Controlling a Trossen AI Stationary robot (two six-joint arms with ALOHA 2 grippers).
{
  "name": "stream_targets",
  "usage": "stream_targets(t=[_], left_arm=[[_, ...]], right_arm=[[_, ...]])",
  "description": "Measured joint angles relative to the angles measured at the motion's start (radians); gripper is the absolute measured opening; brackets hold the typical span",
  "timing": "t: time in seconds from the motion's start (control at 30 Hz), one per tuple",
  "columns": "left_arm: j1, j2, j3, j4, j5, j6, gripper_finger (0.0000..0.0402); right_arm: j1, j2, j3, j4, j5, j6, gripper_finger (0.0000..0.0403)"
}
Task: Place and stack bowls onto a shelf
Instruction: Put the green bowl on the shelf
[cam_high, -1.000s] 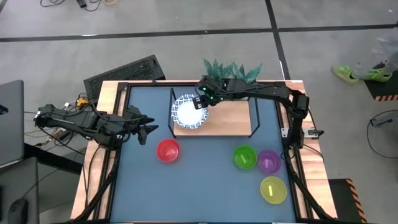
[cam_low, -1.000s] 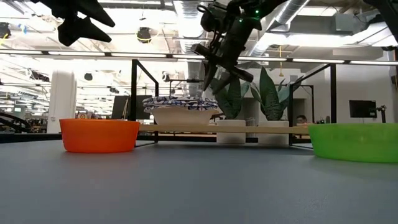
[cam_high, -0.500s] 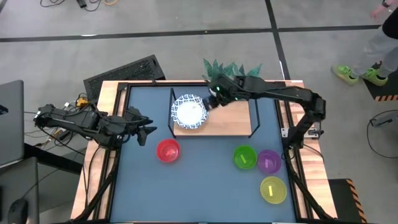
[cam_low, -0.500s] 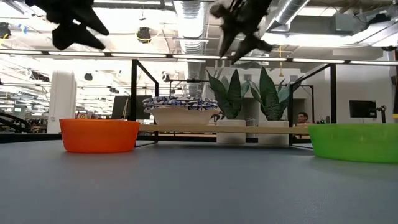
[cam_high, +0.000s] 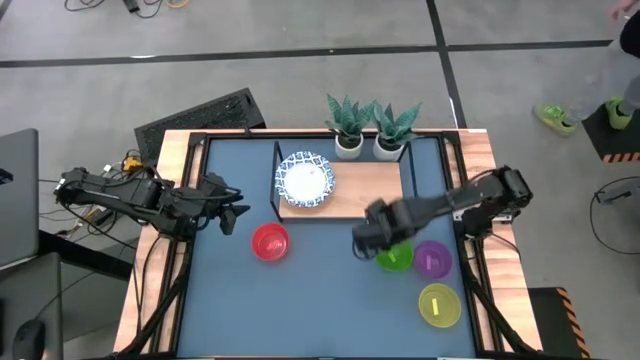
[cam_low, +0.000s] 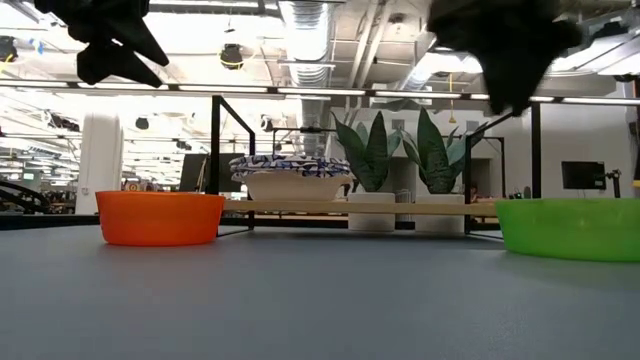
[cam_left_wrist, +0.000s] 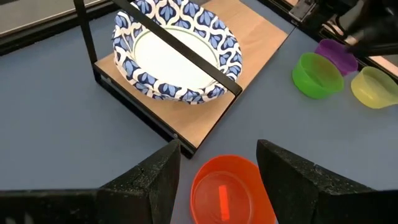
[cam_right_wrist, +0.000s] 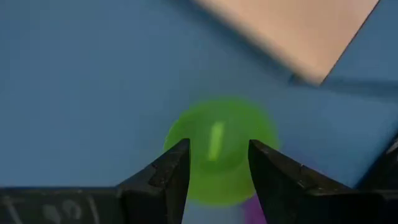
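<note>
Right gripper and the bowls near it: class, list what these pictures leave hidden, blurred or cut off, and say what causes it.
- Right gripper: high view, blurred; its height above the green bowl is unclear.
- Green bowl: high view, partly covered by the right arm.
- Purple bowl: right wrist view, hidden behind the gripper's fingers and cut off by the picture's edge.
- Patterned bowls on the shelf: low view, their number unclear.

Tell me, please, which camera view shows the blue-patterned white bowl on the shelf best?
The left wrist view: the blue-patterned bowl fills much of it, with rim pattern and white inside clear. The high view shows it small from above on the shelf. The low view shows only its side. The right wrist view misses it.
</note>
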Motion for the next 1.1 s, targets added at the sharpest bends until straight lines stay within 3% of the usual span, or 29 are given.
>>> stream_targets(t=[0.3,0.5,0.67,1.1], left_arm=[[0.0,0.0,0.0,0.001,-0.007,0.0,0.0197],[0.0,0.0,-0.001,0.0,-0.01,0.028,0.0197],[0.0,0.0,-0.018,0.011,-0.01,0.024,0.0197],[0.0,0.0,-0.078,0.016,0.019,-0.062,0.0197]], right_arm=[[0.174,-0.005,-0.134,0.035,-0.124,0.238,0.0186],[0.251,-0.004,-0.174,0.248,-0.07,0.08,0.0186],[0.237,-0.005,-0.174,0.219,-0.011,0.025,0.0186],[0.174,0.036,-0.174,0.265,-0.014,-0.186,0.0186]])
